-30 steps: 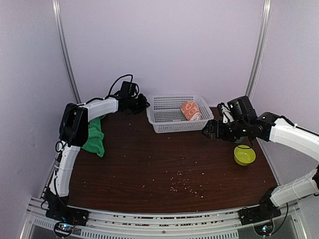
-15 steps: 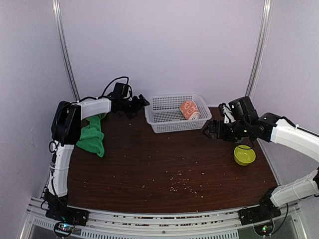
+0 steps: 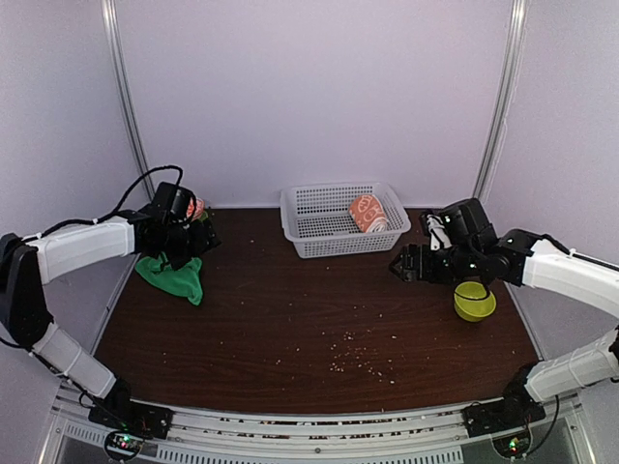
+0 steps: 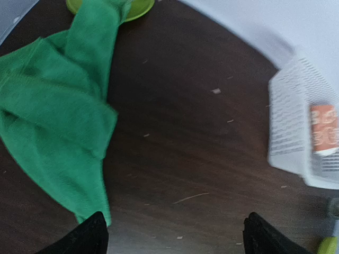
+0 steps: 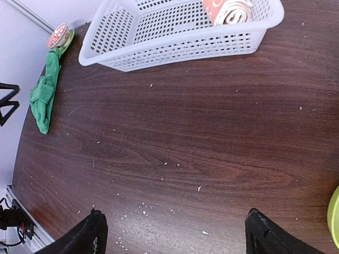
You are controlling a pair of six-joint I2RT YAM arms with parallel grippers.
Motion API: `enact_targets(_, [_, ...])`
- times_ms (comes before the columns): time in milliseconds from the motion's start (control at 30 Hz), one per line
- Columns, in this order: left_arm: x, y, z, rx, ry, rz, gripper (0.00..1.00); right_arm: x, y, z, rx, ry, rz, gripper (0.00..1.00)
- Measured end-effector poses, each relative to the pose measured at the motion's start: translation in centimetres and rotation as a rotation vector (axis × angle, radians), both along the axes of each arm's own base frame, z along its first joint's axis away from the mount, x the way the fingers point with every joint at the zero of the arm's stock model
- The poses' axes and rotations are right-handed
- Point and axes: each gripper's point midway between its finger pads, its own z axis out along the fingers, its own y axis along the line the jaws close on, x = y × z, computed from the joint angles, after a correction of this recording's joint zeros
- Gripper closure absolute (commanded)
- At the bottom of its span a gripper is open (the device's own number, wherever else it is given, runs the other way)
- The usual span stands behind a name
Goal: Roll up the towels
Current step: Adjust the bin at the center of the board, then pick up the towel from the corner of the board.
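plain bright green plush towel (image 4: 58, 132): crumpled, unrolled, by the dark wood table's (image 3: 290, 319) far-left corner
peach-orange bunny-print towel (image 3: 368, 214): rolled, inside the white perforated plastic basket (image 3: 319, 242) at the far edge
left gripper (image 4: 177, 238): fingers spread wide, empty, just beside the green one
right gripper (image 5: 172, 233): fingers spread wide, empty, near the right edge
plan: we'd spread the green one flat first, then roll from one straight edge

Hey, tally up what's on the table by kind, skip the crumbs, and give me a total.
Towels: 2, the orange towel in the basket, the green towel on the table
Baskets: 1
Lime dishes: 2, the right dish, the left dish
Red-and-white round thing on the left dish: 1
Total: 6
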Motion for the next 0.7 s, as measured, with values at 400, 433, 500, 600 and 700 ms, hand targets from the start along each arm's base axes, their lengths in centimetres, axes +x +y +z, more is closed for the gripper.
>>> enact_targets(400, [-2.1,4.5,-10.6,0.425,0.324,0.057,0.52,-1.0,1.8,0.5,-0.010,0.001,0.017,0.11])
enact_targets(433, [-2.1,4.6,-10.6,0.435,0.325,0.058,0.62,-1.0,1.8,0.6,-0.011,-0.001,0.014,0.10])
enact_targets(500, [-2.2,4.8,-10.7,0.445,0.327,0.059,0.86,-1.0,1.7,0.9,-0.013,-0.006,0.008,0.10])
enact_targets(600, [-2.3,4.7,-10.7,0.453,0.323,0.047,1.00,-1.4,1.4,1.4,-0.014,-0.014,0.002,0.11])
enact_targets(700, [-2.6,4.0,-9.1,0.460,0.285,0.014,1.00,-1.6,0.9,2.3,-0.011,-0.032,-0.009,0.10])
